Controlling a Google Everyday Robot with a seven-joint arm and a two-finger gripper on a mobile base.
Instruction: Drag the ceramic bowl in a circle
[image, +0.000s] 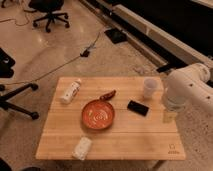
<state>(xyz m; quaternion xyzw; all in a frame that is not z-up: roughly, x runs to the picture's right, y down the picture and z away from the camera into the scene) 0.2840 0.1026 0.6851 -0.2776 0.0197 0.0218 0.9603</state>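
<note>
We watch the arm (192, 82) run off the right edge of the frame. Its wrist covers most of the gripper (169, 116), low at the right edge of the table (125, 140). At upper left, the office chair (47, 12) is cut by the top edge. The dark reddish thing (107, 95) near the frame's centre is too blurred for us to name.

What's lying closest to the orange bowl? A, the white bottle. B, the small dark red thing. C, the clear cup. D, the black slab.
B: the small dark red thing lies right by the far rim of the ceramic bowl; the gripper hangs at the right edge of the table, well away from it.
</note>
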